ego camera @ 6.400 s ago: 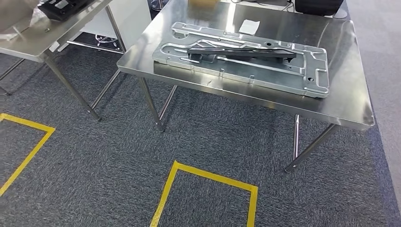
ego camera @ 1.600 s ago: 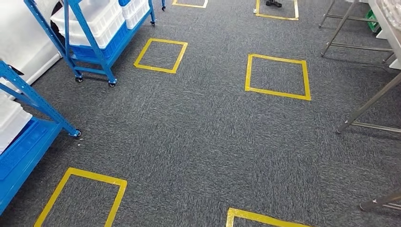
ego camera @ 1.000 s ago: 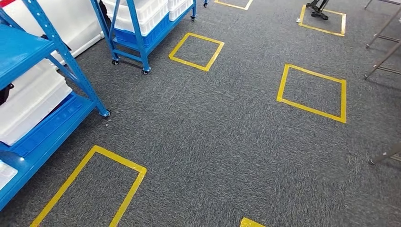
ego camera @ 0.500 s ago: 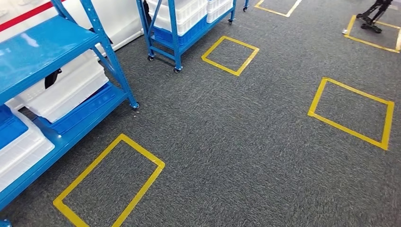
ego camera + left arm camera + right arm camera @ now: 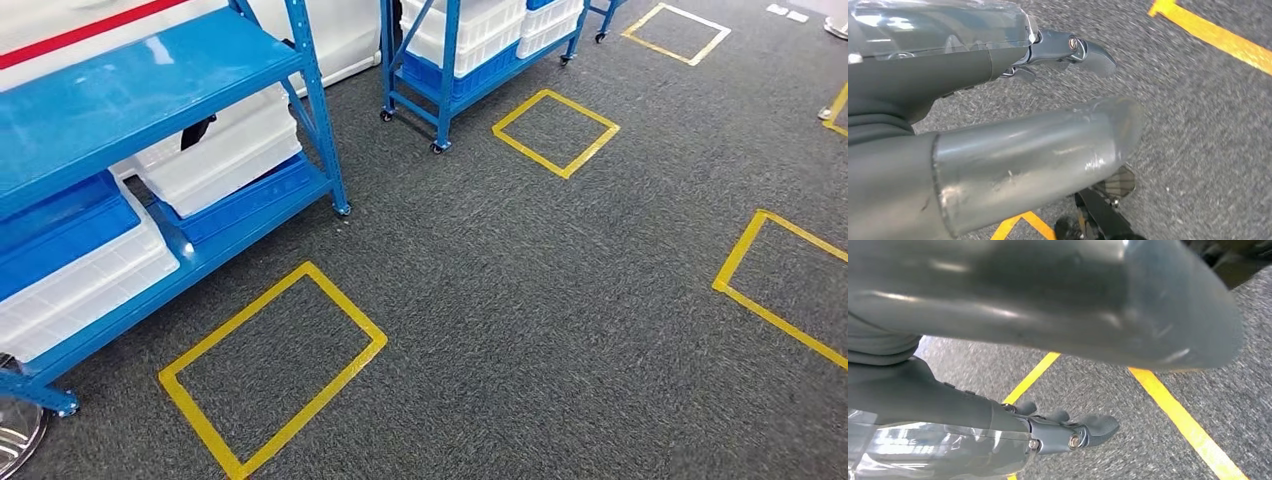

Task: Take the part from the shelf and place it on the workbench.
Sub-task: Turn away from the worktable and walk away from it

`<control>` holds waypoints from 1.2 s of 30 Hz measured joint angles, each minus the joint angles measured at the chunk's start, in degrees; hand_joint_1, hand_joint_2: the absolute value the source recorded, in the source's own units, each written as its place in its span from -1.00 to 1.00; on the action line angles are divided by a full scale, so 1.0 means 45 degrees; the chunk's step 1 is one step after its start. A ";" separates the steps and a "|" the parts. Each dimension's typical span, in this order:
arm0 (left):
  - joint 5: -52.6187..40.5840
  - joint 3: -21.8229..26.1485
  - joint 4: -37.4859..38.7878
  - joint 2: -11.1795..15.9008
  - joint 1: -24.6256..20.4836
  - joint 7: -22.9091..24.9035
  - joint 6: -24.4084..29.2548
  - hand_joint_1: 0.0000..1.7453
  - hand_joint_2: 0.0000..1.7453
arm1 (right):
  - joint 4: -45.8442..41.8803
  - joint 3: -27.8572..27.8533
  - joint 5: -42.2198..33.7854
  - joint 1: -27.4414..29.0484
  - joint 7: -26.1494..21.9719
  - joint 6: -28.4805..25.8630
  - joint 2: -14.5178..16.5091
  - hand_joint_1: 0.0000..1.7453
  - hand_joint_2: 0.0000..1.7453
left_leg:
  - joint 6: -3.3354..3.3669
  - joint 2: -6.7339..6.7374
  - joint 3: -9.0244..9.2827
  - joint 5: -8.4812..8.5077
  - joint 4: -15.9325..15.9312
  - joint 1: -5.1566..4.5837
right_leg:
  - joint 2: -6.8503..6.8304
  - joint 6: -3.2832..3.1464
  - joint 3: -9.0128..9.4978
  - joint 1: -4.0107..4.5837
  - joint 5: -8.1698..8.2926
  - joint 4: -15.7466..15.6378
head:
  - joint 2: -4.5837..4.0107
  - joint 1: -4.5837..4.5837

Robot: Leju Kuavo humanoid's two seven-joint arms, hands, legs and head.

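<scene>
Looking down at grey carpet [image 5: 520,300] from the head view, with the blue shelf [image 5: 150,80] standing at the left and showing a bare top board. Seeing two white bins [image 5: 230,150] sitting on its lower level, the nearer one lying under a blue bin [image 5: 60,225]. Noticing a dark shape sticking out of the top of the farther white bin, too small to identify, so not being able to tell where the part is lying. Facing a second blue rack [image 5: 447,60] on castors farther back, also carrying white and blue bins. Looking onto a yellow tape square [image 5: 272,365] marking the carpet just in front of the blue shelf, with more such squares lying well apart across the floor. Holding nothing in the left hand [image 5: 948,75], thumb and darker fingers stretching apart above the carpet in the left wrist view, near a yellow line. Holding nothing in the right hand [image 5: 948,405] either, fingers reaching out loosely and apart from the thumb over two yellow lines in the right wrist view.
</scene>
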 joint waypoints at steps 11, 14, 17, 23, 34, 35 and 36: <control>0.0085 -0.0106 0.0002 -0.0002 0.0036 0.0029 -0.0086 -1.00 -1.00 | 0.0001 -0.0015 -0.0002 0.0000 0.0018 0.0001 0.0015 -1.00 -1.00 | -0.0464 -0.1349 -0.0259 0.0040 0.0194 0.0004 | 0.0740 -0.0414 0.1056 -0.0020 0.1703 -0.2592 | -0.0001 -0.0012; 0.0089 -0.0117 0.0005 -0.0011 0.0014 0.0032 -0.0114 -1.00 -1.00 | 0.0002 -0.0019 -0.0002 0.0026 0.0022 -0.0003 0.0036 -1.00 -1.00 | -0.0625 -0.0318 -0.0989 -0.0983 0.1775 -0.0013 | 0.0215 -0.0630 0.1105 -0.0028 0.1769 -0.2737 | -0.0002 -0.0156; 0.0120 -0.0118 0.0005 -0.0002 -0.0012 0.0025 -0.0109 -1.00 -1.00 | 0.0002 -0.0050 -0.0002 0.0067 0.0024 -0.0001 0.0036 -1.00 -1.00 | -0.0749 -0.0013 -0.1784 -0.1763 0.3680 0.0029 | -0.0326 -0.0675 0.1066 0.0036 0.1734 -0.2700 | -0.0002 -0.0192; 0.0336 -0.0127 0.0005 0.0022 -0.0036 -0.0060 0.0036 -1.00 -1.00 | 0.0002 -0.0113 0.0033 0.0019 0.0026 0.0001 0.0055 -1.00 -1.00 | -0.0479 0.0942 0.0187 -0.0319 0.0250 -0.0077 | -0.1171 -0.0429 0.1145 0.0138 0.1538 -0.2499 | 0.0000 -0.0157; 0.0328 -0.0186 0.0005 0.0049 -0.0010 -0.0053 0.0034 -1.00 -1.00 | 0.0004 -0.0126 0.0061 0.0019 0.0033 0.0006 0.0052 -1.00 -1.00 | -0.0010 -0.0580 0.0025 0.0019 0.0055 0.0034 | 0.0191 0.0029 -0.0117 -0.0128 0.0352 0.0369 | 0.0000 0.0008; 0.0332 -0.0191 0.0005 0.0049 -0.0002 -0.0053 0.0034 -1.00 -1.00 | 0.0004 -0.0126 0.0070 0.0023 0.0033 0.0006 0.0050 -1.00 -1.00 | -0.0047 -0.0754 0.0021 0.0018 0.0088 0.0041 | 0.0379 0.0016 0.0304 -0.0165 0.0862 -0.0536 | 0.0000 0.0013; 0.0335 -0.0195 0.0005 0.0049 -0.0005 -0.0053 0.0034 -1.00 -1.00 | 0.0004 -0.0130 0.0084 0.0027 0.0035 0.0006 0.0049 -1.00 -1.00 | -0.0107 -0.0906 0.0001 0.0012 0.0131 0.0031 | 0.0646 0.0010 0.0688 -0.0175 0.1221 -0.1374 | 0.0000 0.0016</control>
